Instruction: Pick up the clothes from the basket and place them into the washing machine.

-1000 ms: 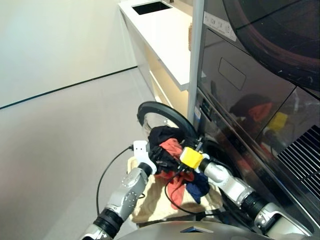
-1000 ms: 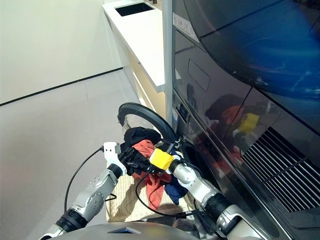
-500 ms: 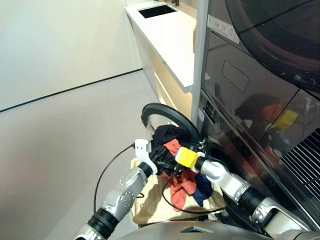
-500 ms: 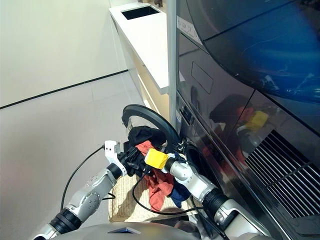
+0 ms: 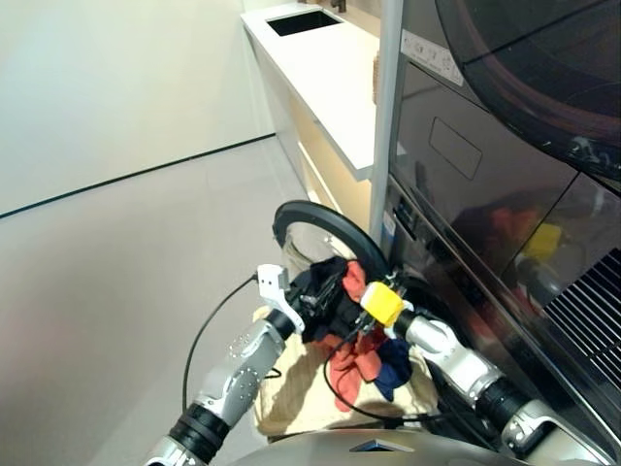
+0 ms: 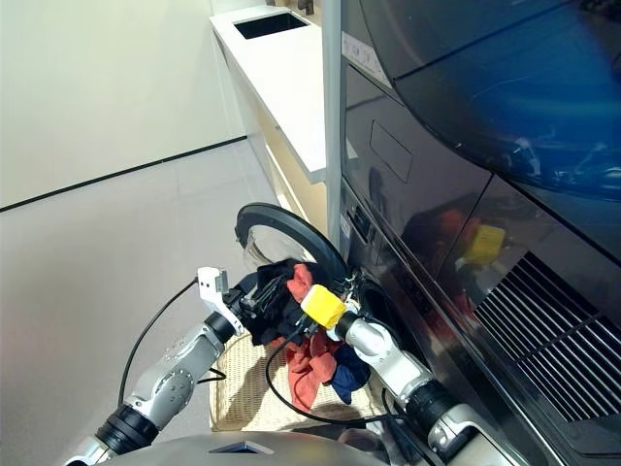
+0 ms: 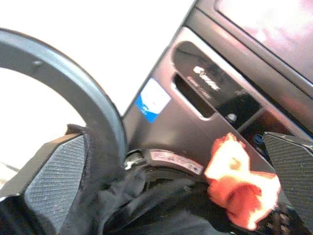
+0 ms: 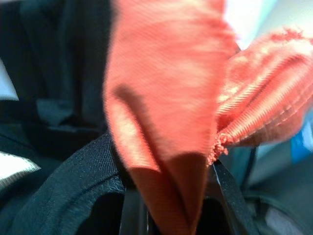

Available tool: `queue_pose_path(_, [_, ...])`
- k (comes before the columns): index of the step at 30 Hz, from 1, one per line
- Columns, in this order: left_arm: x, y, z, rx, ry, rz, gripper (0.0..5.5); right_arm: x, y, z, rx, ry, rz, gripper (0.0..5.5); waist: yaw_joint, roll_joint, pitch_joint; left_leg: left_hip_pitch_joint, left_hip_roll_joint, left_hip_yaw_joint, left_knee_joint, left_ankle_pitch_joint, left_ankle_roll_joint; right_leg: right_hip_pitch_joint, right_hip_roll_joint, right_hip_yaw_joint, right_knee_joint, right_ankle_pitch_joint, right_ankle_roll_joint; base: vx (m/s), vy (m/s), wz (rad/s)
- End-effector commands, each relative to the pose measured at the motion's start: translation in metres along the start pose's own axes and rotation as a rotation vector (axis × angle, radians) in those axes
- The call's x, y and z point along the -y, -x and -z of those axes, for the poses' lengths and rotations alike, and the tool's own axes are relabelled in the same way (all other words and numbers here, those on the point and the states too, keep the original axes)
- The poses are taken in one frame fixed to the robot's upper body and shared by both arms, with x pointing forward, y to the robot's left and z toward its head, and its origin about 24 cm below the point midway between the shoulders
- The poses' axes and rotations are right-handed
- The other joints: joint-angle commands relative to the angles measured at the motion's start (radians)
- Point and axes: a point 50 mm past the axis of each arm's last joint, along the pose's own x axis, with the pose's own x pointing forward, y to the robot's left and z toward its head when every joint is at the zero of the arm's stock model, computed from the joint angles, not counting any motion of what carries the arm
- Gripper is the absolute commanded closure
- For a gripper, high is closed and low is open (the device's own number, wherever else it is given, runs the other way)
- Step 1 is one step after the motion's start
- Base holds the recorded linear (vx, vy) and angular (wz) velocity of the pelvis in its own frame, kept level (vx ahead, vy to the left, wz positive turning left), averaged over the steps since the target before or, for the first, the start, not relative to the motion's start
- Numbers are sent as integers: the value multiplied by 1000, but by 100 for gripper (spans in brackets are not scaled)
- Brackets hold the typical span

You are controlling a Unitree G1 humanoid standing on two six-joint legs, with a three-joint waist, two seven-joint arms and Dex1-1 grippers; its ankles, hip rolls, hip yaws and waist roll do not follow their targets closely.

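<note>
Black, red and dark blue soft fabric clothes (image 5: 342,309) make up one bundle, between two grippers in front of the one dark grey glossy washing machine (image 5: 456,184). That machine's round black-rimmed porthole door (image 5: 320,236) stands swung open, just behind the bundle. One shallow cream-white woven wicker basket (image 5: 291,388) sits directly below, with red and dark blue ends of the clothes hanging down over it.

The left gripper (image 5: 309,303) meets the bundle from the robot's left; in the left wrist view its two black ribbed fingers (image 7: 56,183) stand spread wide with dark cloth bunched between them, so it stands open at the clothes rather than clasping them. A red scrap pokes up beside the other finger, close to the machine's front panel and its small blue-and-white label (image 7: 152,101).

The right gripper (image 5: 361,313) presses into the bundle from the opposite side. Its wrist view is filled by red ribbed fabric and black cloth, and the fingers are buried, so I cannot tell how they are set.

One white countertop (image 5: 325,73) with one dark rectangular sink cut-out (image 5: 303,20) runs along the wall beyond the machine. One black cable (image 5: 209,330) loops beside the left forearm.
</note>
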Motion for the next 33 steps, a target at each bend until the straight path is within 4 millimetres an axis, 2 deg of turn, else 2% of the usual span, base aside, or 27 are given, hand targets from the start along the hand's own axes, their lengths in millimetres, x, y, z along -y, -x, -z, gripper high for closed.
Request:
queue_pose_path(1, [-23, 1, -21, 142, -6, -111, 0, 11, -8, -35, 199, -80, 117, 550, 18, -72, -33, -26, -28, 36, -2, 26, -11, 56, -25, 12, 20, -80, 84, 0, 0, 0])
queue_pose_path(2, [-30, 4, -18, 147, 4, -155, 0, 9, -3, -29, 181, -112, 118, 550, 17, -74, -30, -28, -28, 36, -2, 26, -10, 53, -24, 13, 20, -79, 84, 0, 0, 0])
queue_pose_path(3, [-29, -1, -6, 119, 40, -177, 0, -27, -27, -4, 32, -182, 56, 550, 26, -73, -26, -25, -28, 36, -2, 25, -10, 57, -25, 9, 20, -80, 83, 0, 0, 0])
queue_pose_path(4, [-38, 3, -8, 118, 12, -236, 0, -7, -34, -28, 92, -19, 115, 550, 29, -75, -28, -27, -28, 33, -2, 25, -10, 58, -24, 9, 18, -79, 82, 0, 0, 0])
queue_pose_path(5, [-40, 3, -8, 133, 23, -264, 0, -14, -33, -22, 88, -115, 103, 550, 34, -76, -28, -33, -30, 33, -2, 29, -10, 53, -26, 6, 18, -78, 82, 0, 0, 0])
queue_pose_path(6, [-44, 6, -7, 136, 2, -296, 0, -13, -35, -13, 43, -133, 136, 550, 38, -76, -27, -35, -31, 30, -2, 29, -10, 52, -26, 4, 17, -76, 82, 0, 0, 0])
queue_pose_path(9, [-61, 14, -1, 119, -31, -424, 0, -16, -42, -13, 25, -166, 165, 550, 48, -81, -12, -51, -32, 25, -2, 34, -10, 39, -27, 4, 16, -72, 81, -20, 3, 6])
queue_pose_path(11, [-66, 15, 4, 92, -55, -470, 0, -13, -43, -11, 13, -200, 207, 550, 51, -81, 7, -73, -34, 22, -2, 40, -10, 17, -29, 3, 19, -65, 82, -95, 14, 11])
queue_pose_path(14, [-75, 15, 14, 0, -180, -493, 0, -2, -43, -7, 3, -260, 292, 550, 50, -79, 35, -115, -36, 18, -2, 53, -9, -29, -32, 4, 23, -49, 83, -103, 21, 50])
queue_pose_path(23, [-87, 15, 33, -137, -323, -571, 0, 26, -44, -26, 112, -329, 451, 550, 42, -81, 85, -193, -38, 24, -2, 69, -6, -118, -35, 16, 27, -22, 87, -41, 11, 7])
queue_pose_path(29, [-83, 1, 28, -124, -361, -565, 0, 35, -53, -35, 144, -461, 523, 550, 38, -79, 141, -254, -43, 31, 8, 77, -1, -191, -41, 36, 50, -11, 85, -75, 18, -27])
queue_pose_path(33, [-78, -12, 22, -99, -384, -554, 0, 44, -62, -44, 171, -573, 563, 550, 43, -70, 194, -332, -44, 39, 76, 66, 1, -256, -54, 53, 75, -3, 81, -80, 11, -75])
